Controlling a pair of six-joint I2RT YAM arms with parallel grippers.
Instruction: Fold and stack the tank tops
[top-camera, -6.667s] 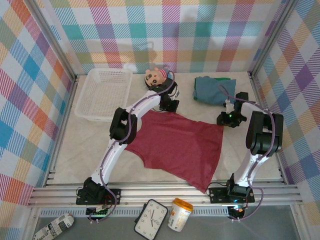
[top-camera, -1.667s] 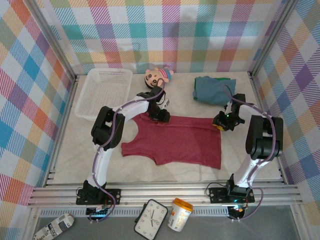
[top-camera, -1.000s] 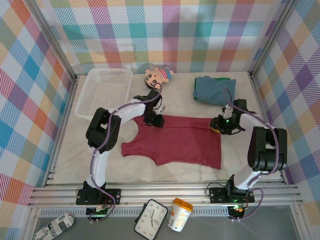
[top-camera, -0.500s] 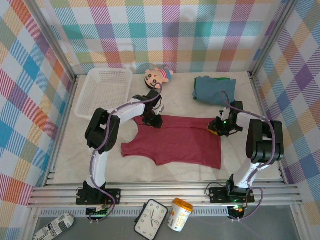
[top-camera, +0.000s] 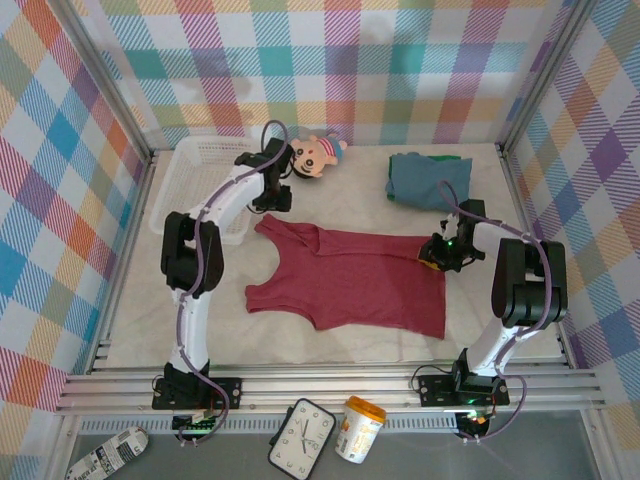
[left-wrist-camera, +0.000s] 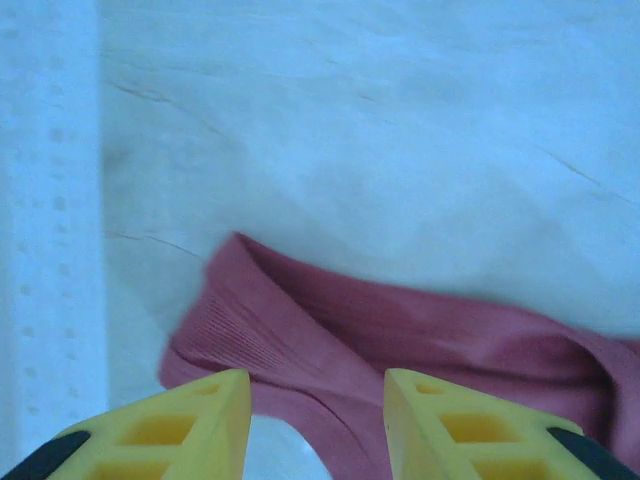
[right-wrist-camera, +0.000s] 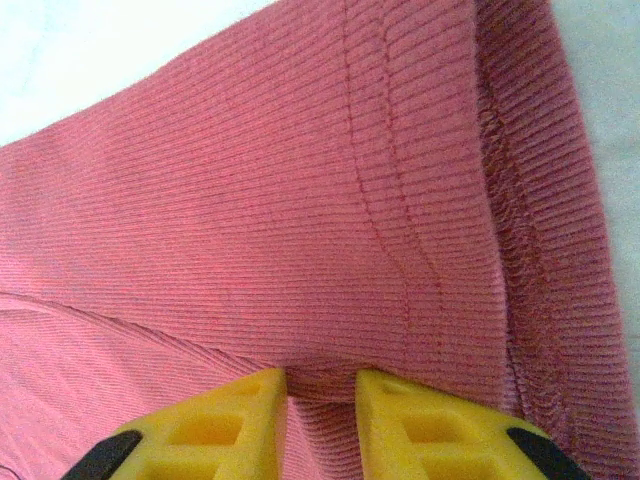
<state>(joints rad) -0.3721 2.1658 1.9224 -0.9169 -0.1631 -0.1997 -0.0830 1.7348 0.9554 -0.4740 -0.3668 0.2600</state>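
Left gripper (left-wrist-camera: 316, 388) hangs with its yellow fingers spread and nothing between them, just above the far shoulder strap of the red top (top-camera: 350, 280), near the basket (top-camera: 200, 190) and the doll (top-camera: 315, 155). That top lies flat mid-table, straps to the left, hem to the right. At the hem's far corner the right gripper (right-wrist-camera: 320, 385) is partly open, its fingers over the ribbed knit just inside the stitched edge. At the back right the blue-grey top (top-camera: 422, 180) sits folded, with a sliver of the green top (top-camera: 447, 158) at its far side. I judge the red top light, limp and slightly grippy: it should sag and drag rather than slide, and a one-point lift would twist it. The best holds look like both ends of one edge, strap and hem corner, pinched past the seam.
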